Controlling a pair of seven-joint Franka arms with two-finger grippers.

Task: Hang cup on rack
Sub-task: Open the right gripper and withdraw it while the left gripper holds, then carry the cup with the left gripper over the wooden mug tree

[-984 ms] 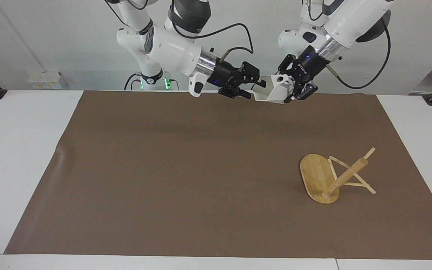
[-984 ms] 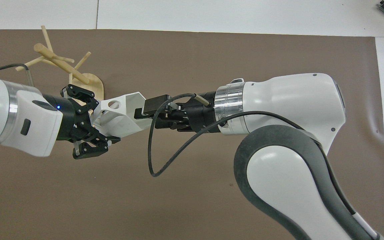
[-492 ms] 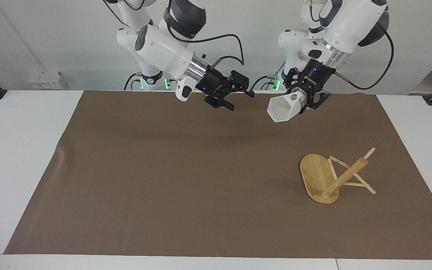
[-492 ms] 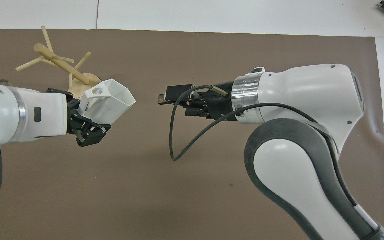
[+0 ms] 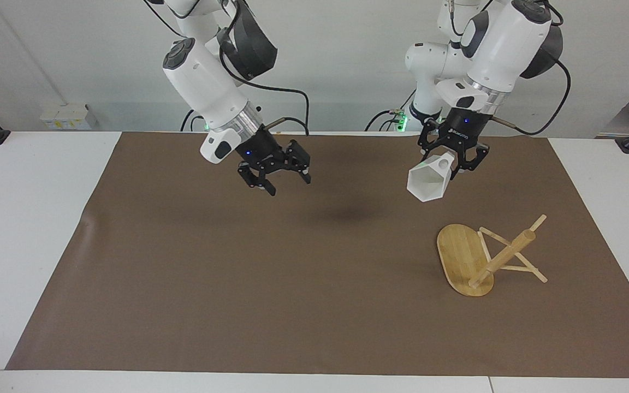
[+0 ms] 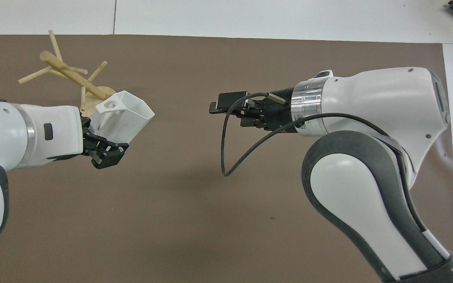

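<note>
Left gripper [image 5: 452, 164]: fingers pinched on the cup's handle end, up in the air
Cup [image 5: 428, 181]: white, tilted, rim pointing down and away from the fingers, over the brown mat [image 5: 238, 284]
Rack [image 5: 484, 256]: standing upright on the mat, toward the left arm's end, apart from the cup
Right gripper [image 5: 282, 180]: fingers spread, holding nothing, over the mat

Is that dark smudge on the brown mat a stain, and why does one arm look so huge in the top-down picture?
Facing view: the smudge is a soft shadow, apparently cast by the raised arms, lying between the left claw holding the cup and the empty right claw. Overhead view: the right arm bulks large simply because it is close to that camera.
</note>
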